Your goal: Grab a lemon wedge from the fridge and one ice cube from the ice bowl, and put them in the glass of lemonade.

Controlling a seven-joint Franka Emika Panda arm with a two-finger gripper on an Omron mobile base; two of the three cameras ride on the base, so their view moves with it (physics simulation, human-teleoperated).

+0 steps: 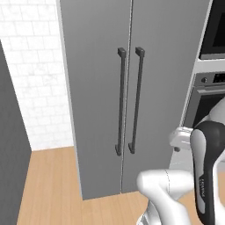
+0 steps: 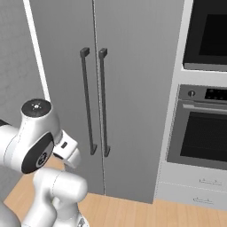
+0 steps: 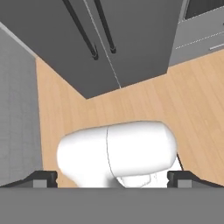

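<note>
The fridge (image 1: 96,88) (image 2: 133,88) stands straight ahead, tall and grey, with both doors closed. Its two dark bar handles (image 1: 129,101) (image 2: 94,102) run side by side down the middle seam. In the hand view the fridge (image 3: 131,39) lies at the top, beyond a stretch of wooden floor. My gripper (image 3: 113,179) points down toward the floor well short of the doors, folded close to the arm. Its fingertips (image 3: 43,178) stand wide apart with nothing between them, so it is open. The lemon wedge, the ice bowl and the glass of lemonade are out of view.
A black-fronted oven (image 2: 204,128) with a microwave (image 2: 208,35) above it and drawers (image 2: 195,186) below stands right of the fridge. A white tiled wall (image 1: 30,88) and a dark grey panel (image 1: 11,154) close off the left. Wooden floor (image 1: 52,184) lies in front.
</note>
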